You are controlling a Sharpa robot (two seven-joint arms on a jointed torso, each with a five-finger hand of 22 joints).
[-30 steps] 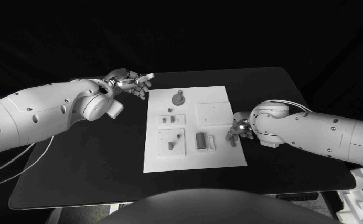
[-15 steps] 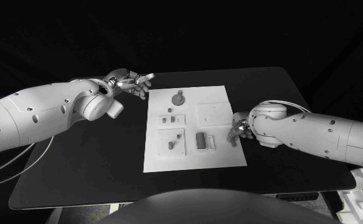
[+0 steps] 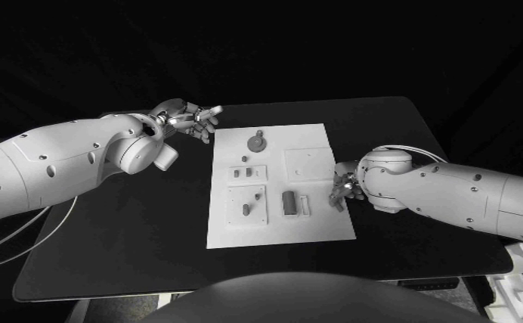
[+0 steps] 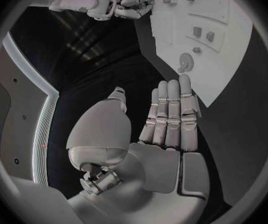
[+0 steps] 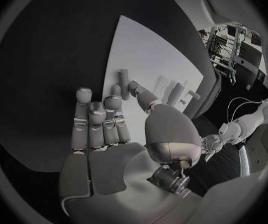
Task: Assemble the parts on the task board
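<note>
Task board [image 3: 308, 221], the white plate, lies flat in the middle of the black tabletop [image 3: 131, 232], its long sides running away from the robot. No brand, label or writing can be read on the plate or on the arms.

Several small parts sit on the plate. A round part with a short stem [image 3: 256, 142] lies near the far end. Below it is one small dark piece [image 3: 246, 159], then a raised square with two short pegs [image 3: 246, 173]. A plain raised square [image 3: 307, 163] lies to the right of these. Nearer the robot, another raised square carries two slanted pieces [image 3: 249, 206], and just beside it a dark upright block [image 3: 289, 203] stands next to a pale slim piece [image 3: 304, 204].

The left robot hand [image 3: 187, 120] is off the plate, over the tabletop just beside the plate's far left corner. Its fingers are stretched out and lie side by side with the thumb apart, and it holds nothing; the left wrist view shows the same flat palm [image 4: 165, 134] with the plate [image 4: 233, 69] beyond the fingertips.

The right robot hand [image 3: 341, 188] is at the plate's right edge, about halfway along it. In the right wrist view its fingers [image 5: 99, 122] are extended over the tabletop toward the plate's edge [image 5: 128, 45], a small cylinder between its thumb and fingers. Whether the fingertips touch the plate cannot be told.
</note>
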